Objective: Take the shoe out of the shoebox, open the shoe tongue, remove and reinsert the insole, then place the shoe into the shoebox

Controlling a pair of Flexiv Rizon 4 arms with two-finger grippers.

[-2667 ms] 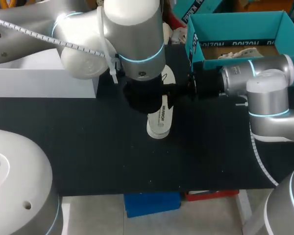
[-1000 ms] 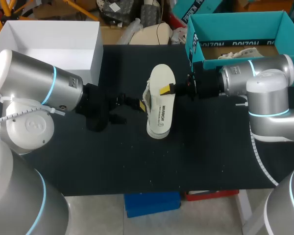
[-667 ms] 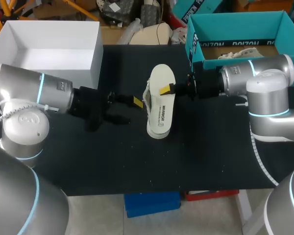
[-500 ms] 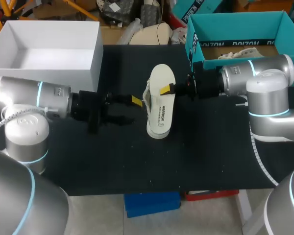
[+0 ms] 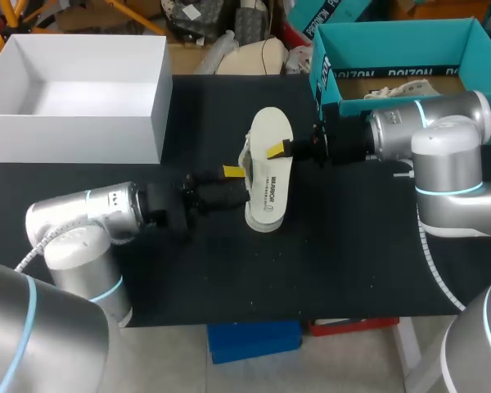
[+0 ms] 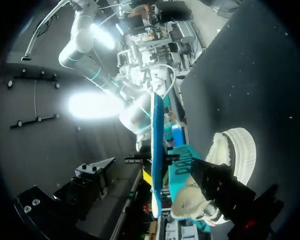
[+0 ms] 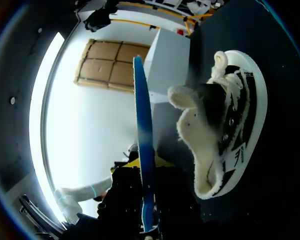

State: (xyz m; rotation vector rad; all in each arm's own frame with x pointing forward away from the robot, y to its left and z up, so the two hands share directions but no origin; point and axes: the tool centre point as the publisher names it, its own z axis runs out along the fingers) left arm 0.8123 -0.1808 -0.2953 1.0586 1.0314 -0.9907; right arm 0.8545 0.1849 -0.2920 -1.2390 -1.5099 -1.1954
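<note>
On the table (image 5: 352,270) the shoe (image 5: 268,176), laid on its side, could be shoved askew by the left gripper (image 5: 227,187) (spread wide beside it) if the hold of the right gripper (image 5: 280,150), which is shut on the insole, goes slack.

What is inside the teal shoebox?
In the shoebox a brown floor and a white crumpled piece show. Its near part is hidden behind the right arm.
</note>
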